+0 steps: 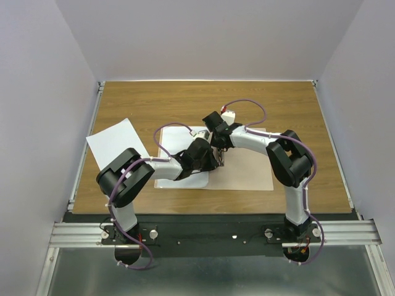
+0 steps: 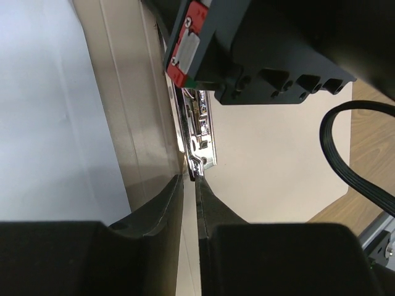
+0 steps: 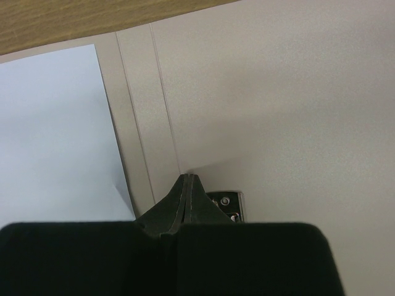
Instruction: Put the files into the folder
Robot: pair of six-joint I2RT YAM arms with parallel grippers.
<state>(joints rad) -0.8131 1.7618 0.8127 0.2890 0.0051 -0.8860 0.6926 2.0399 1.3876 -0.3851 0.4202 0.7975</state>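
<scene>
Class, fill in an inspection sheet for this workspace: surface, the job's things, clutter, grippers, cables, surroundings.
Surface: wooden table.
Job's things: folder lies open, pale inner face up; one white sheet on its left leaf; second white sheet at the table's left edge, outside the folder; metal clip at the fold.
Clutter: nothing seen.
Grippers: left gripper at the clip, fingers narrowly apart, grip unclear; right gripper shut, tip beside the clip.
Cables: purple cables loop along both arms.
Surroundings: pale walls on three sides; metal rail at the near edge.
</scene>
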